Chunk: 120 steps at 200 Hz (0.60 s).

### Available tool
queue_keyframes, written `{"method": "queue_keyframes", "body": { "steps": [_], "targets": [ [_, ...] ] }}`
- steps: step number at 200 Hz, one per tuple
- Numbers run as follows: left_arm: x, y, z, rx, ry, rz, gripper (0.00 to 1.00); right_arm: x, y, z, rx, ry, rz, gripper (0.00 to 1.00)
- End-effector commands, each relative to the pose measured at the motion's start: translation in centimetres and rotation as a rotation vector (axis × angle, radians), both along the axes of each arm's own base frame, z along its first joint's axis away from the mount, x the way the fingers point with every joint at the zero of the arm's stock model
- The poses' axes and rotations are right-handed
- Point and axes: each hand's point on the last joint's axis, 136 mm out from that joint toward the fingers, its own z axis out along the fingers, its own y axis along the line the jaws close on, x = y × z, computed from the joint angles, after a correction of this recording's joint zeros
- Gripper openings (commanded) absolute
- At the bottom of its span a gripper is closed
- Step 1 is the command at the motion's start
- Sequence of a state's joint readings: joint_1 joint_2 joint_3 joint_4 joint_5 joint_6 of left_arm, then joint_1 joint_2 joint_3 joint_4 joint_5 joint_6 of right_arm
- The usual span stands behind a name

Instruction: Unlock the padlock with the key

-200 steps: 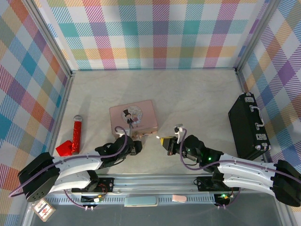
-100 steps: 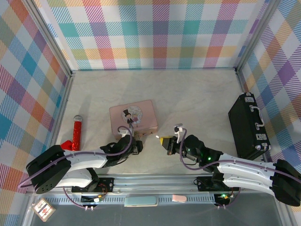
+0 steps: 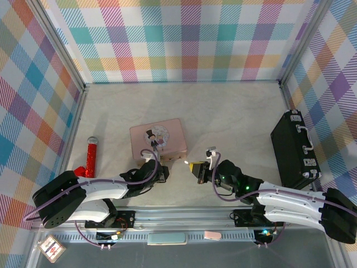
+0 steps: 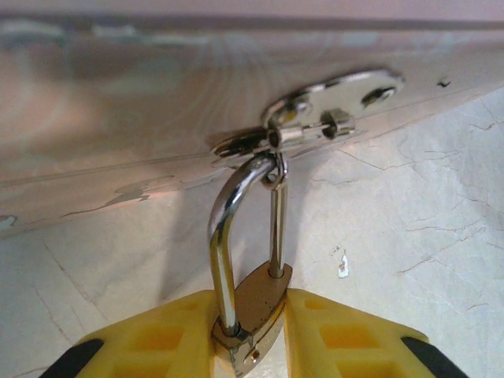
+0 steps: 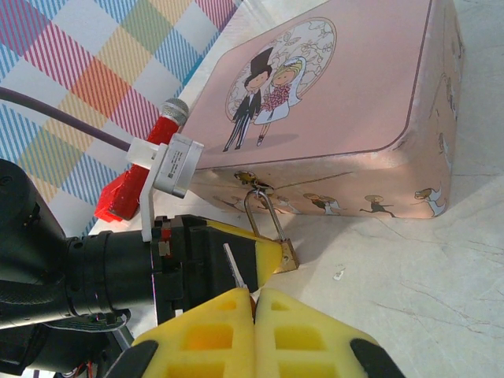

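Table (image 3: 234, 123), pale marbled top, is carrying everything, with checked walls standing around it.

Black case (image 3: 293, 151) is lying along the right edge, well apart from the rest.

Pink tin (image 3: 159, 138) is sitting left of centre with its illustrated lid facing up. The right wrist view is showing the bride-and-groom picture on that tin (image 5: 339, 102). The front wall of the tin (image 4: 118, 94) is running across the top of the left wrist view.

Left gripper (image 3: 160, 172) is reaching to the tin's near side. Its yellow fingers (image 4: 157, 339) are pinching the padlock body from both sides. The left gripper (image 5: 256, 253) is also showing in the right wrist view, just below the tin.

Right gripper (image 3: 196, 167) is hovering just right of the tin's near corner, apart from the left one. Its pads (image 5: 213, 331) are pressing together on the key.

Toy microphone (image 3: 90, 159), red with a silver head, is lying left of the tin and touching nothing of it.

Padlock (image 4: 256, 311), brass, is hanging off the silver hasp (image 4: 331, 106) on the tin's front. Its shackle (image 4: 224, 236) is threading through the hasp loop, both legs seated in the body. The padlock (image 5: 285, 256) is resting close to the table.

Key (image 5: 235, 269), thin and silver, is sticking up out of the right gripper's closed tips. It is pointing toward the padlock and is near it but not touching.
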<state>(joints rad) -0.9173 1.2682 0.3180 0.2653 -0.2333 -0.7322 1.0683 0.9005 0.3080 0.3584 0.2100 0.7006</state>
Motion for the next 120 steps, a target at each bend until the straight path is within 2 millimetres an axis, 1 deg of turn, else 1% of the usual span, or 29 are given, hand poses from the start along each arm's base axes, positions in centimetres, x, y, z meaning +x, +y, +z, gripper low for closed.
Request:
{"method": "queue_keyframes", "body": {
  "steps": [1,21,37,52,68,87,99,120],
  "targets": [
    [0.3,0.3,0.4,0.018,-0.025,0.016,0.24,0.1,0.0,0.4,0.025,0.000,-0.017,0.00],
    [0.2,0.6,0.7,0.027,-0.028,0.023,0.21,0.2,-0.1,0.2,0.019,0.010,-0.028,0.00],
    [0.2,1.5,0.7,0.087,-0.014,0.059,0.17,0.3,-0.1,-0.1,0.009,0.018,-0.034,0.00],
    [0.0,1.5,0.9,0.093,0.003,0.055,0.13,0.3,0.0,-0.2,0.015,0.020,-0.034,0.00],
    [-0.3,1.5,1.1,0.080,0.018,0.060,0.11,0.4,0.0,-0.6,0.006,0.036,-0.041,0.00],
    [-0.4,1.7,1.8,0.060,0.029,0.082,0.12,0.5,-0.1,-1.4,-0.008,0.065,-0.057,0.00],
    [-0.5,1.7,2.6,0.051,0.030,0.087,0.12,0.5,0.0,-1.9,-0.015,0.087,-0.062,0.00],
    [-0.5,2.2,3.7,0.085,0.051,0.107,0.12,0.4,0.4,-2.5,-0.031,0.117,-0.052,0.00]
  ]
}}
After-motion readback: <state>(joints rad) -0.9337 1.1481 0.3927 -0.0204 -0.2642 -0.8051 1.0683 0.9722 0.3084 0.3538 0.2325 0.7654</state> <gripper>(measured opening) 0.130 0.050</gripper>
